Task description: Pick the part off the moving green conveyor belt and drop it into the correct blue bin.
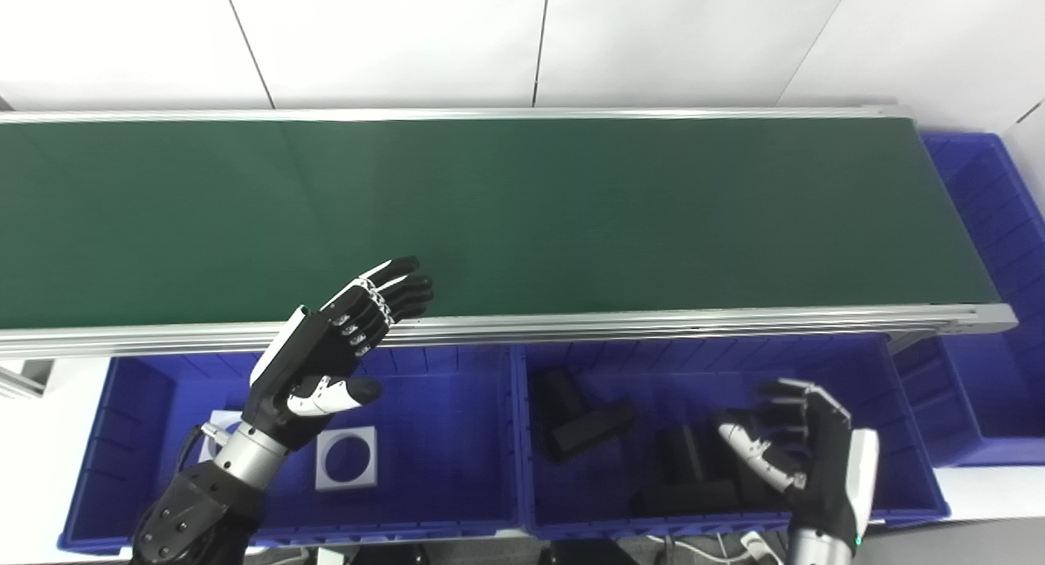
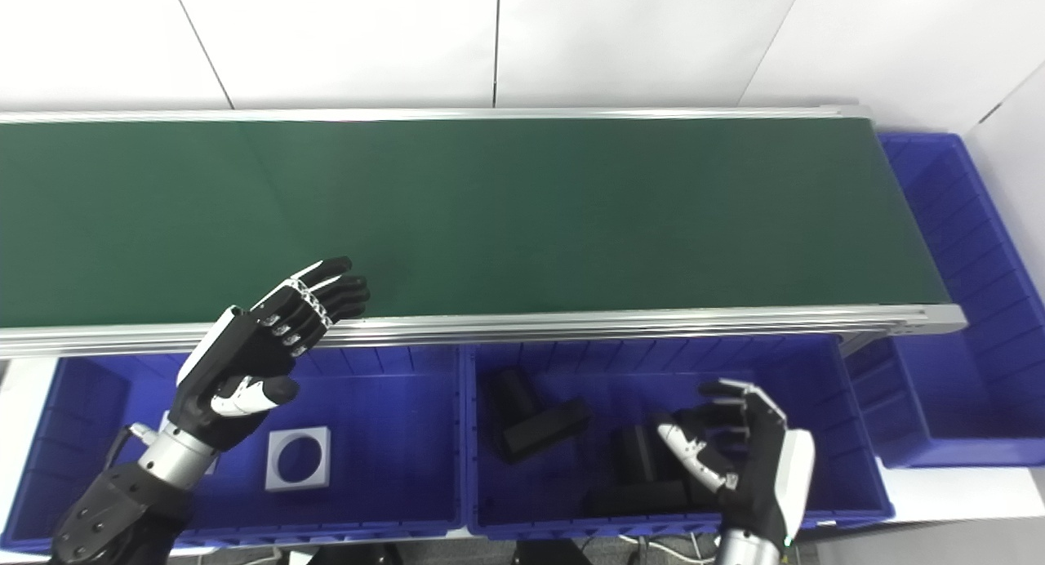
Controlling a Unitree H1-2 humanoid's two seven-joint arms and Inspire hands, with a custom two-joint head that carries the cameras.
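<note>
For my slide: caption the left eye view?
Both hands open, left hand by bare green belt, right hand over black-part bin.

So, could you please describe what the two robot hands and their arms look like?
The left robot hand has a black palm and fingers, a white panel on its back, a white thumb segment with a black tip, a silver wrist collar, a black forearm and a thin cable. The right robot hand is likewise black with white panels, and shows a small green light near its wrist.

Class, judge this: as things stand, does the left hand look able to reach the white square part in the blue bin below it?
Probably yes: the left hand is open, holds nothing, and nothing covers the white square part.
</note>
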